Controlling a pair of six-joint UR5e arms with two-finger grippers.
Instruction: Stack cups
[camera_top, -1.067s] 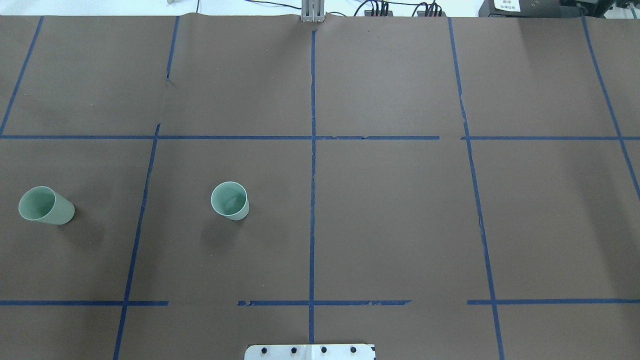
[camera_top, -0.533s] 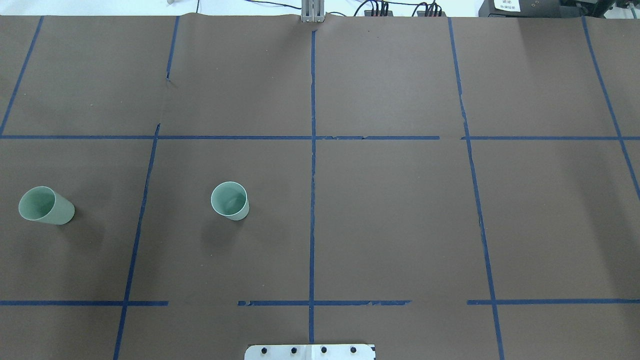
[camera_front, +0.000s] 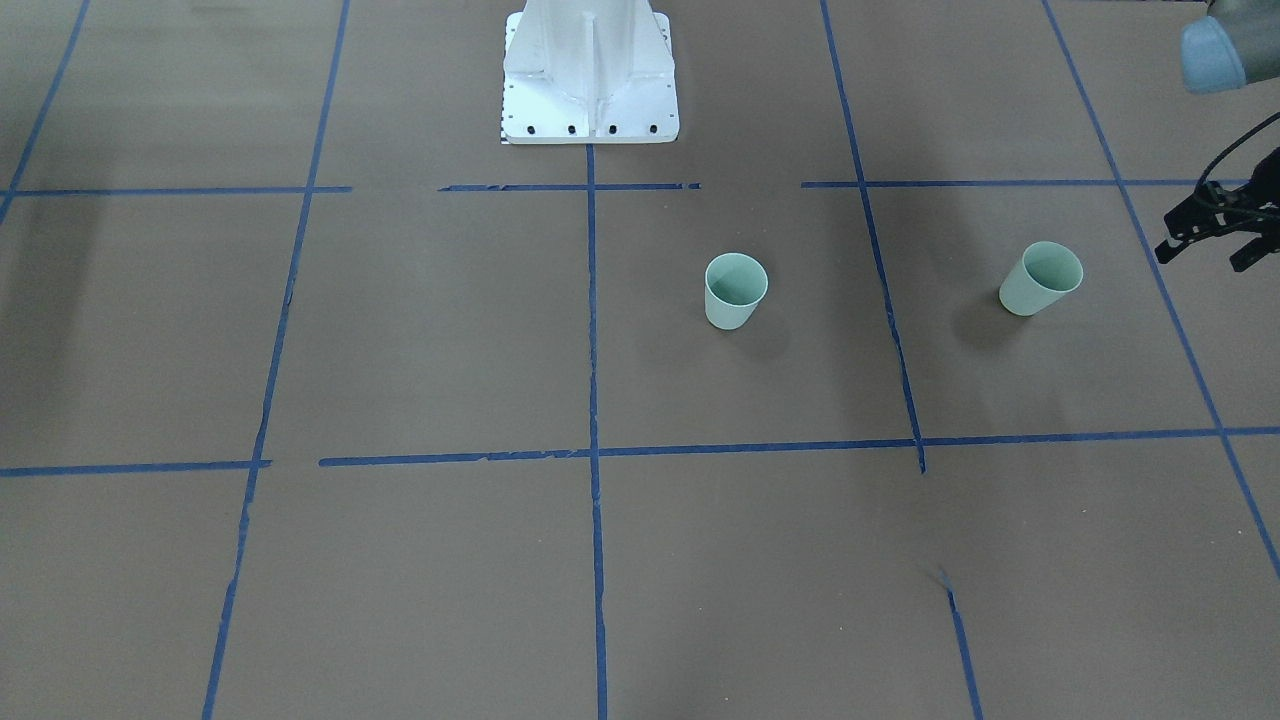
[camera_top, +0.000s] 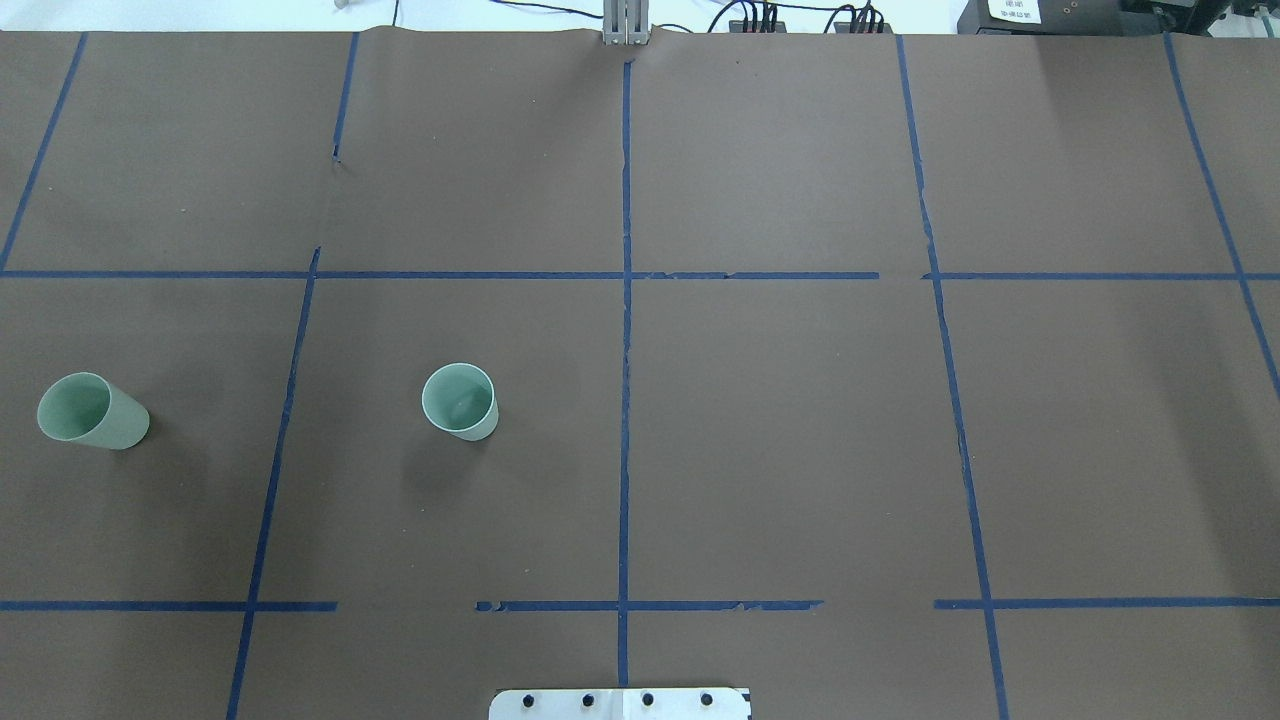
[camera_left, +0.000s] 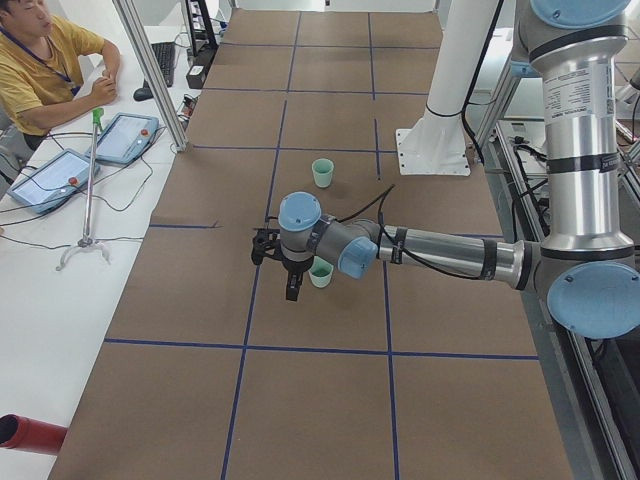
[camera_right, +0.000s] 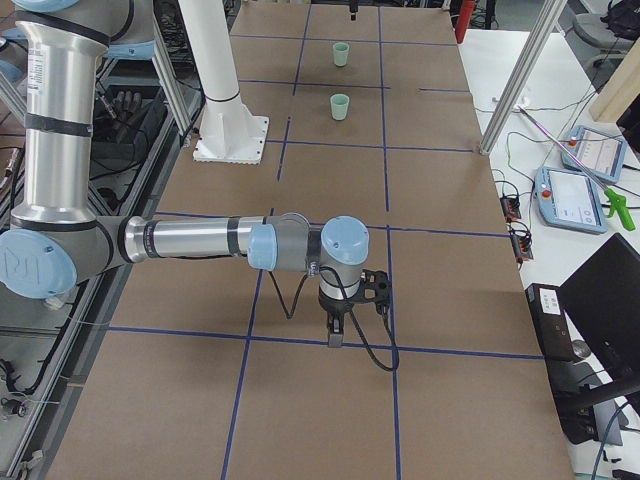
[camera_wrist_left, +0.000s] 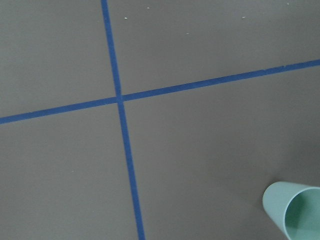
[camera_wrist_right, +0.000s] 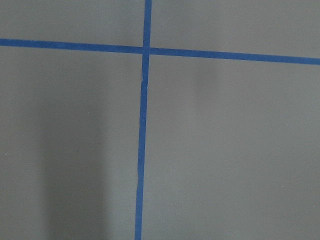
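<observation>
Overhead exterior: two pale mint-green cups stand upright and mouths up on the brown counter (camera_top: 800, 450), well apart, unstacked
Inner cup (camera_top: 460, 402): left half of the counter, at 9 o'clock from the central blue tape (camera_top: 625, 400) line, apart from it
Outer cup (camera_top: 92, 411): at 9 o'clock from the inner cup, near the counter's left edge, one tape line between the two
Left arm (camera_left: 440, 245): reaches out low over the counter
Left jaws: in the front-facing view at 3 o'clock from the outer cup, near but not touching it; spread wide, holding nothing
Left wrist view: the outer cup's rim shows at 5 o'clock, by a tape crossing
Right arm (camera_right: 200, 240): stretched over the counter's other end, well apart from both cups
Right jaws: above a tape line; spread wide
White robot base (camera_front: 590, 70): at 12 o'clock in the front-facing view
</observation>
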